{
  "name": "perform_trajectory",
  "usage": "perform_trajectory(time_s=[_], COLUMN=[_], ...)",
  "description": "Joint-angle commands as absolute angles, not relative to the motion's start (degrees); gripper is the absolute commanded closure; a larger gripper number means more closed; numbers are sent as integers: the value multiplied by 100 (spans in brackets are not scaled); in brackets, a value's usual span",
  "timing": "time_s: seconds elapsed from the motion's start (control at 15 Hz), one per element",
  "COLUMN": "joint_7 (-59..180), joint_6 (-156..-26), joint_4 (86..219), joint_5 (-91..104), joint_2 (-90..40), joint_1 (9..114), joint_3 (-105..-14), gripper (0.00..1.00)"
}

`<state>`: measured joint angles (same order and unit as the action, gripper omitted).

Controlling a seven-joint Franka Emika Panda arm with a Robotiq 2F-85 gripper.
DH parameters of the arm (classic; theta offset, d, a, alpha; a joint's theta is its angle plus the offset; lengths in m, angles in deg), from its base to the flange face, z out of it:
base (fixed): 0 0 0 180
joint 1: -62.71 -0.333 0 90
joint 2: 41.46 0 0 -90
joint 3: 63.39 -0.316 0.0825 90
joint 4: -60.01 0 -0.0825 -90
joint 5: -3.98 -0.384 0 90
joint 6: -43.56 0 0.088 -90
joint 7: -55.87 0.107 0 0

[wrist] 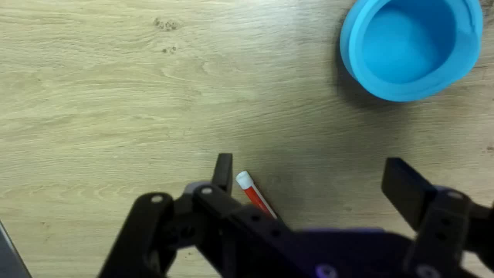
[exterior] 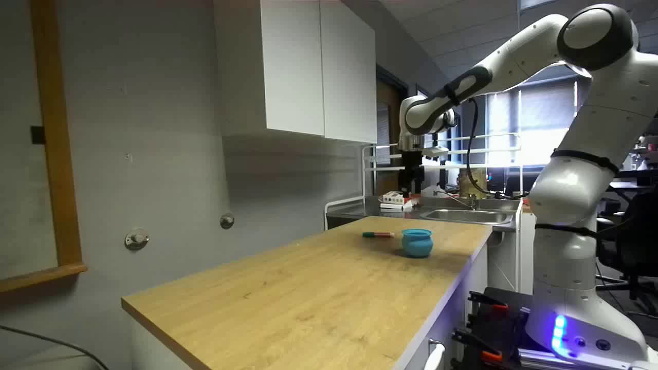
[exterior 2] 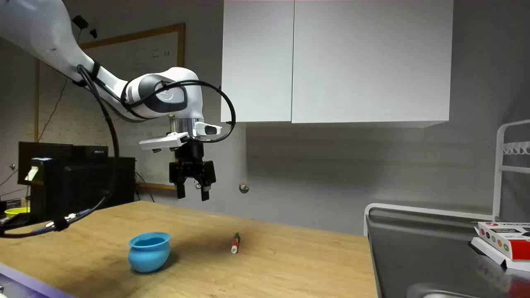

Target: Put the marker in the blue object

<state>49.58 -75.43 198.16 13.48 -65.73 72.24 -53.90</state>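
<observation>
The marker [exterior: 378, 235] lies on the wooden countertop. It has a red and white body and a green cap, and shows in an exterior view [exterior 2: 235, 243]. The blue object is a small round pot [exterior: 417, 244], standing upright near the marker, also in an exterior view [exterior 2: 149, 256]. In the wrist view the pot [wrist: 409, 89] is at upper right and looks empty. My gripper [exterior 2: 193, 196] is open and empty, well above the counter. In the wrist view the gripper [wrist: 309, 160] has the marker [wrist: 255, 196] below, near its left finger; the marker's cap end is hidden.
The wooden countertop [exterior: 288, 303] runs along a grey wall under a white wall cabinet [exterior 2: 368, 62]. A dark metal counter [exterior 2: 418, 248] with a sink [exterior: 465, 216] adjoins it. Boxes [exterior 2: 503, 240] and a white rack [exterior 2: 498, 174] stand there.
</observation>
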Motion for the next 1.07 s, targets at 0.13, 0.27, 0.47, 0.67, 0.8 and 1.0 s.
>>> perform_trajectory(time_s=[0.13,0.27,0.47,0.67,0.8,1.0], joint_7=[4955,4955,4955,4955,4955,5016], joint_6=[-7530,-7530,-7530,-7530,-7530,-7542], joint_4=[19806,19806,19806,19806,19806,19712], joint_5=[1345,1345,1345,1345,1345,1390], joint_2=[-6571,-6571,-6571,-6571,-6571,-6459], joint_1=[7227,7227,7227,7227,7227,7242], joint_3=[-5391,-5391,-5391,-5391,-5391,-5411], gripper=[0,0,0,0,0,0])
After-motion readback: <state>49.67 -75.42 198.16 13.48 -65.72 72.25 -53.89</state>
